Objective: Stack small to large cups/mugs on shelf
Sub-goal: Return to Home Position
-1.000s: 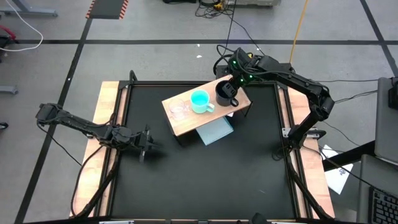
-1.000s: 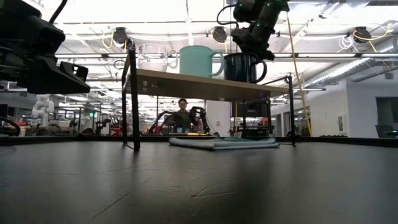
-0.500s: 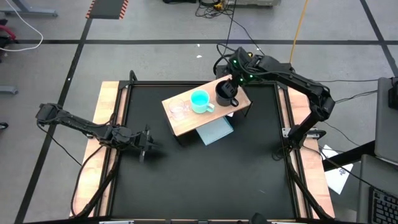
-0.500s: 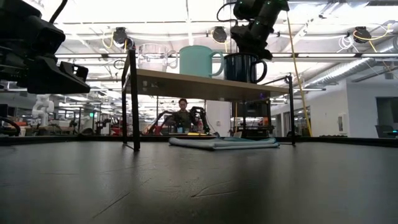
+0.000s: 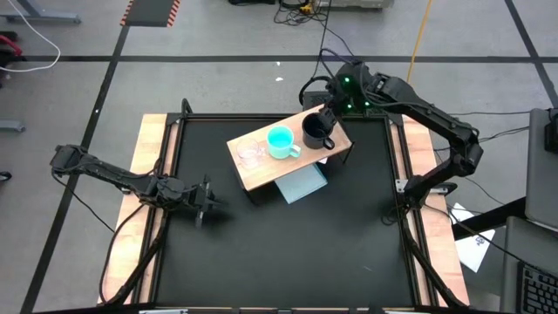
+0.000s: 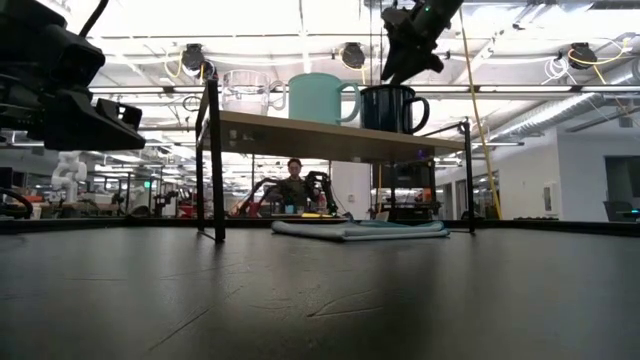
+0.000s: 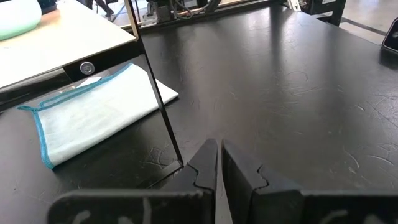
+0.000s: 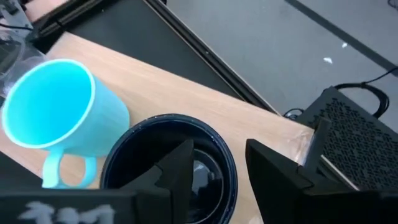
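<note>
Glass cup point(image 5: 251, 153), turquoise mug point(image 5: 280, 140) and black mug point(image 5: 314, 131) are lined left to right on the shelf point(image 5: 261, 173). The right gripper point(image 8: 219, 152) is held spread above the black mug, clear of it, while the left gripper point(image 7: 219, 146) is pressed together over the table point(image 5: 288, 253) at its left.

The right pincer point(image 8: 217, 163) hangs raised, its two fingers spread apart and pointing downward, its arm bent at the elbow well behind it, while the left pincer point(image 7: 219, 163) waits low, fingers drawn together, its arm stretched out behind it.
</note>
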{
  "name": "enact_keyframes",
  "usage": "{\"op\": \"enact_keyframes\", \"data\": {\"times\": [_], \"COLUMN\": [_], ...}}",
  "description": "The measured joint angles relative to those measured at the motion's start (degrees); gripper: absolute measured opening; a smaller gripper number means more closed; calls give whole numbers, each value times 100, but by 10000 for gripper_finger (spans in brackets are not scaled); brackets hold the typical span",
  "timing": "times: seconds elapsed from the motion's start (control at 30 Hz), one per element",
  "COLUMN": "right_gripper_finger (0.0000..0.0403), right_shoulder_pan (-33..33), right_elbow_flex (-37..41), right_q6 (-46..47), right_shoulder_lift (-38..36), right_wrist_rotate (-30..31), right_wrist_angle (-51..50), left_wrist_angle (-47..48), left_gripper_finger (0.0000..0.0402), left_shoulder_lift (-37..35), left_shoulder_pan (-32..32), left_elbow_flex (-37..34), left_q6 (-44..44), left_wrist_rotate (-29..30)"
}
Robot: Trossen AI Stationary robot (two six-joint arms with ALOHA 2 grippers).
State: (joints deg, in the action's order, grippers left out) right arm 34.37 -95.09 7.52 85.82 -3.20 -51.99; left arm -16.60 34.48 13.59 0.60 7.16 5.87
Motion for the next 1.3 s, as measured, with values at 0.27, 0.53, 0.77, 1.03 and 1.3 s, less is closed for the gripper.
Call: {"op": "enact_keyframes", "data": {"times": [0.27,0.53,0.77,1.03,1.3], "right_gripper_finger": [139,127,47,6,1], "right_shoulder_pan": [0,0,-244,-792,-1332], "right_elbow_flex": [0,12,735,2058,3386], "right_q6": [-28,-516,-716,-821,-820], "right_shoulder_lift": [-264,-736,-1639,-2827,-3849], "right_wrist_rotate": [9,11,-23,-494,-748], "right_wrist_angle": [-99,-621,-546,743,1582], "left_wrist_angle": [-48,-59,-371,-757,-973], "left_gripper_finger": [26,26,26,26,5], "left_shoulder_lift": [2,0,0,1,0], "left_shoulder_pan": [0,0,2,2,1], "left_elbow_flex": [0,0,0,1,2], "left_q6": [-55,-90,-129,68,93], "left_wrist_rotate": [0,2,15,17,21]}}
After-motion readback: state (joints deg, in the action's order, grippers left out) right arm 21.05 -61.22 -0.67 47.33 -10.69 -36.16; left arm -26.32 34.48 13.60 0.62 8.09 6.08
